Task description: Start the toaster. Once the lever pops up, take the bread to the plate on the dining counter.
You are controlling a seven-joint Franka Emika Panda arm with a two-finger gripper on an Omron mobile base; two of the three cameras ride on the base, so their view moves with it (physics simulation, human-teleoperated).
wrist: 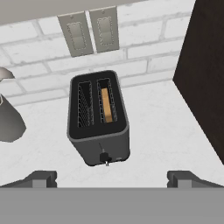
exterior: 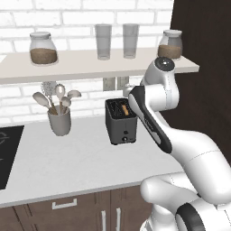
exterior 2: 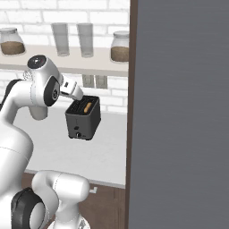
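The dark grey toaster [exterior: 120, 122] [exterior 2: 82, 118] [wrist: 99, 120] stands on the white worktop by the brick wall. A slice of bread [wrist: 106, 105] [exterior: 125, 109] [exterior 2: 87, 106] sits down in its right-hand slot; the other slot is empty. The small dark lever [wrist: 104, 156] is on the narrow front panel, facing me. My gripper [wrist: 113, 179] hovers above and in front of the toaster, open, with nothing between its fingertips [wrist: 43, 178]. The plate and the dining counter are out of view.
A grey utensil crock [exterior: 59, 121] [wrist: 8, 122] stands left of the toaster, and a black hob [exterior: 6, 153] lies further left. A shelf [exterior: 90, 65] with jars and glasses hangs above. A tall dark cabinet [exterior: 203, 67] [wrist: 205, 65] walls off the right side.
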